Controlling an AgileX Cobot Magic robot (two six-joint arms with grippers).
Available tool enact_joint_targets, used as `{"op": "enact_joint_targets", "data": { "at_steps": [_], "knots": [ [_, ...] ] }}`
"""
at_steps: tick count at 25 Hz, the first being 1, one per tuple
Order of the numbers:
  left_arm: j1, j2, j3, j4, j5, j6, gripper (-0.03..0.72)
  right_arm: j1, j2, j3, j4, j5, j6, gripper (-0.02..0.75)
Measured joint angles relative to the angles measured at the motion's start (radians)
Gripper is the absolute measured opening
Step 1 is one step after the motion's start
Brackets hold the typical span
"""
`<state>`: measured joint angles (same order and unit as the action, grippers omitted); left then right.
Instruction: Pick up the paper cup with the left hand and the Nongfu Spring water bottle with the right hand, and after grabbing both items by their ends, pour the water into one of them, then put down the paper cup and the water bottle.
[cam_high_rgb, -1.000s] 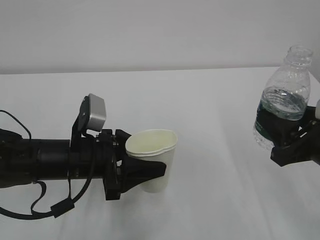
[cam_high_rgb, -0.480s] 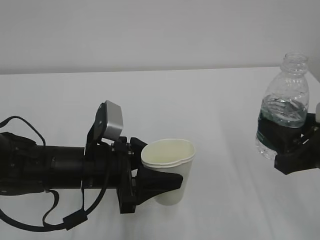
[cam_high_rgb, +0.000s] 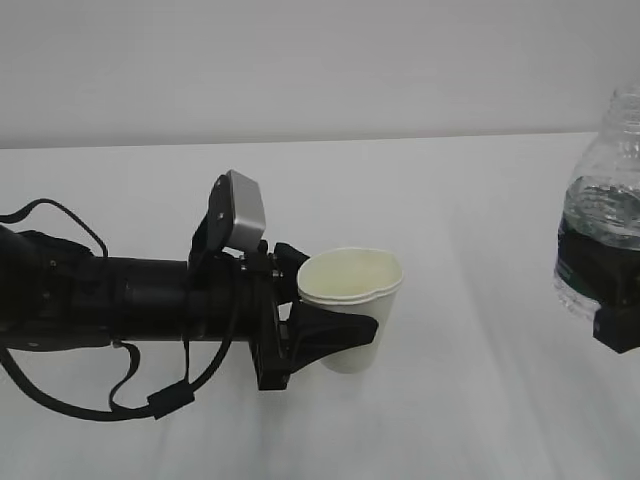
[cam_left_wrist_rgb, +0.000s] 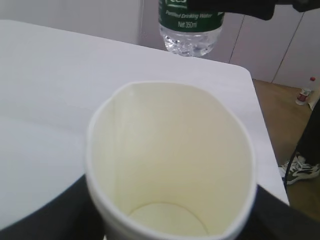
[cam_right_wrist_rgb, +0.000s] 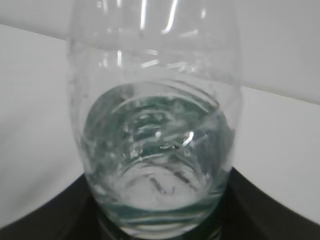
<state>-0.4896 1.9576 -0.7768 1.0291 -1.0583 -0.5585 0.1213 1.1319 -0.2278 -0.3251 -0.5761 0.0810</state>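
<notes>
Two arms, each with something in its grip right now. Over at 9 o'clock in the exterior view, the left hand (cam_high_rgb: 330, 335) comes in flat and low over the white table (cam_high_rgb: 470, 400), its black fingers (cam_high_rgb: 335, 333) pinching the paper cup (cam_high_rgb: 352, 305) around the upper half of its wall. The cup sits upright, mouth up, and the rim is squashed a bit out of round, so the squeeze is real. The base is hanging clear of the tabletop. From the left wrist view you look straight down into the cup (cam_left_wrist_rgb: 170, 165): pale cream inside, looks dry.

At 3 o'clock the Nongfu Spring water bottle (cam_high_rgb: 605, 210) is up in the air, well apart from the cup, upright and partly cut off by the frame edge. The right hand (cam_high_rgb: 620, 325) clamps it around the green label band down low; only a chunk of the black gripper shows. The water (cam_high_rgb: 603, 212) fills roughly to the middle of the bottle. The right wrist view just shows the bottle (cam_right_wrist_rgb: 155, 110) wedged between the dark jaws, liquid (cam_right_wrist_rgb: 155, 150) rippling inside.

The silver-grey box (cam_high_rgb: 245, 212) rides on top of the left wrist, cables (cam_high_rgb: 120, 395) looping under the arm.
</notes>
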Motion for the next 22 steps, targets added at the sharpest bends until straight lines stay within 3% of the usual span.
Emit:
{"op": "enact_joint_targets", "data": {
  "at_steps": [8,22],
  "knots": [
    [-0.031,0.000,-0.024,0.023,0.033,0.000,0.447,0.000,-0.145,0.004,0.000,0.146,0.000,0.427],
    [-0.058,0.000,-0.024,0.034,0.082,0.009,0.445,0.000,-0.097,0.004,-0.129,0.154,-0.009,0.427]
  ]
}}
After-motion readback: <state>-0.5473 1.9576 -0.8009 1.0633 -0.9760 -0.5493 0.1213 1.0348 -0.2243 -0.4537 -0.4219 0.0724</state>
